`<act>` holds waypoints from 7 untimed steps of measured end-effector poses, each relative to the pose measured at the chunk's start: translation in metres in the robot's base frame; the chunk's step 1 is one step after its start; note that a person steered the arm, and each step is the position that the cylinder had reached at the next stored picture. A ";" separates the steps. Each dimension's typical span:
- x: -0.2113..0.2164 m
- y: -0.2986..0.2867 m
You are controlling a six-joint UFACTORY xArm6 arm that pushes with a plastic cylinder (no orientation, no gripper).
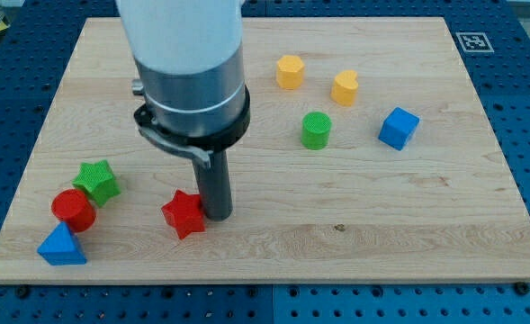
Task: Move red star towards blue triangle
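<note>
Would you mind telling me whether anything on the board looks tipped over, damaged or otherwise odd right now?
Nothing stands out. Every block sits flat and whole on the board; my tip rests against the red star on its right, with the blue triangle further left.

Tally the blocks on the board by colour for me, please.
Red: 2, star and cylinder
Green: 2, star and cylinder
Blue: 2, triangle and cube
Yellow: 2
Total: 8
</note>
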State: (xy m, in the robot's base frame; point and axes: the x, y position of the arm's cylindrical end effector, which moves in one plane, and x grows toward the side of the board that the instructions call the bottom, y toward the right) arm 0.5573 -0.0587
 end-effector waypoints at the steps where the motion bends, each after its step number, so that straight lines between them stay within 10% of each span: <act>1: 0.001 -0.006; 7: -0.012 -0.064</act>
